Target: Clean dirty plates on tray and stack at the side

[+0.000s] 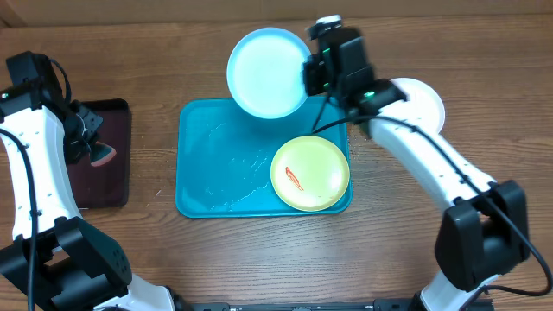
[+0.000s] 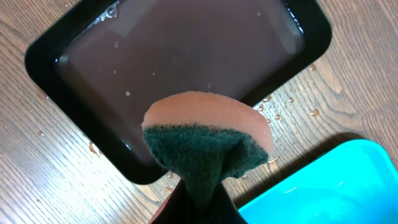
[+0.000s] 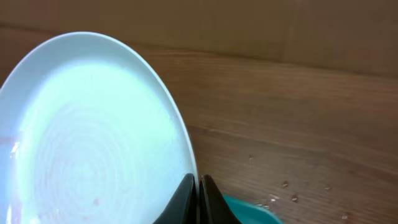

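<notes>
The turquoise tray (image 1: 212,164) lies mid-table, wet inside; a corner of it shows in the left wrist view (image 2: 323,186). A yellow-green plate (image 1: 310,173) with a red smear sits in the tray's right half. My right gripper (image 1: 309,76) is shut on the rim of the pale blue plate (image 1: 266,72), holding it raised over the tray's far edge; the right wrist view shows its rim pinched between the fingers (image 3: 198,193) and the plate (image 3: 87,137) with faint pink traces. A white plate (image 1: 425,102) lies right of the tray, partly hidden by the arm. My left gripper (image 1: 95,147) is shut on a sponge (image 2: 208,140).
A small dark tray (image 1: 99,155) holding water lies left of the turquoise tray; the sponge hangs over it. Water drops spot the wood between the two trays.
</notes>
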You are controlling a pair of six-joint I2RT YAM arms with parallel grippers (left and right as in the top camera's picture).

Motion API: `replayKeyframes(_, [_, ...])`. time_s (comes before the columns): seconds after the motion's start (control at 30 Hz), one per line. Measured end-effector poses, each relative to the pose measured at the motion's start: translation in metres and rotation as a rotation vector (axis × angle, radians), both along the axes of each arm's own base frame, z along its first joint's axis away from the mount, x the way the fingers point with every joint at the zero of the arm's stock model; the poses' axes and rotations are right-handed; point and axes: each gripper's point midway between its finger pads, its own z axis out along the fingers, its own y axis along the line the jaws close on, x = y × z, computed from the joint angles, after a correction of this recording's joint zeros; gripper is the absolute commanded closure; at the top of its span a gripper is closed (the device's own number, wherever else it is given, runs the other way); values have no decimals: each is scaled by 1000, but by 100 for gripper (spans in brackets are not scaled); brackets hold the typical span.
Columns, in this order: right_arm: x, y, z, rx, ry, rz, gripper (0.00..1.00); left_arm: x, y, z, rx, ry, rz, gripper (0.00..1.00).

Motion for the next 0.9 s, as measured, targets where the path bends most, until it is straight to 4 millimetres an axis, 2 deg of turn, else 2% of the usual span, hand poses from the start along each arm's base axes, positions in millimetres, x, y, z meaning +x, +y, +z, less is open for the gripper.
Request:
replayKeyframes(0.13, [-14, 2, -10, 93, 116, 61, 96, 2, 1, 0, 2, -6, 0, 96])
replayKeyframes(0.27, [-32, 24, -24, 127, 195, 135, 96, 5, -2, 0, -10, -19, -15, 96])
replayKeyframes(0.37, [-38, 46, -49, 128, 248, 184, 96, 15, -11, 1, -44, -57, -97, 96])
replayKeyframes(0.5, [-44, 71, -106, 102, 332, 220, 96, 27, -39, 2, -101, -90, -229, 96])
replayKeyframes(0.6, [-49, 78, -136, 71, 379, 211, 96, 34, -58, 2, -120, -96, -313, 96])
replayKeyframes(0.7, [-50, 82, -154, 51, 399, 190, 96, 40, -82, 3, -137, -103, -405, 96])
replayKeyframes(0.83, [-48, 90, -162, 44, 382, 183, 96, 53, -113, 1, -137, -129, -516, 96])
replayKeyframes(0.9, [-50, 94, -166, 32, 380, 181, 96, 57, -129, -7, -142, -137, -566, 96])
